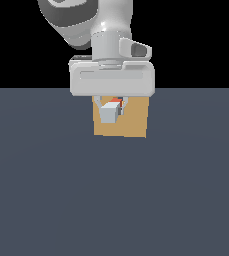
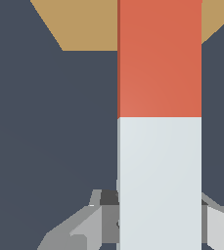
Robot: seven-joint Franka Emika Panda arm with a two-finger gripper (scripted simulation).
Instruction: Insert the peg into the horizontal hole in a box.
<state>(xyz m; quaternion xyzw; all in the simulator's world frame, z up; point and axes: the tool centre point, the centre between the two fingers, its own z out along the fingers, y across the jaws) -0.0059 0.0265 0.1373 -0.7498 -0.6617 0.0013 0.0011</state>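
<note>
My gripper [image 1: 112,106] is shut on the peg [image 1: 110,112] and holds it level above the floor, right in front of the tan box [image 1: 133,122]. The peg's pale grey end faces the exterior camera; its orange-red end [image 1: 117,101] points at the box face. In the wrist view the peg [image 2: 159,122] runs from between my fingers [image 2: 108,215] toward the box [image 2: 84,24], its orange-red half reaching over the box's edge. The hole is hidden behind the peg and my gripper.
A flat dark grey floor [image 1: 46,190] surrounds the box. The arm's wrist and hand body [image 1: 112,80] hang over the box's upper edge in the exterior view.
</note>
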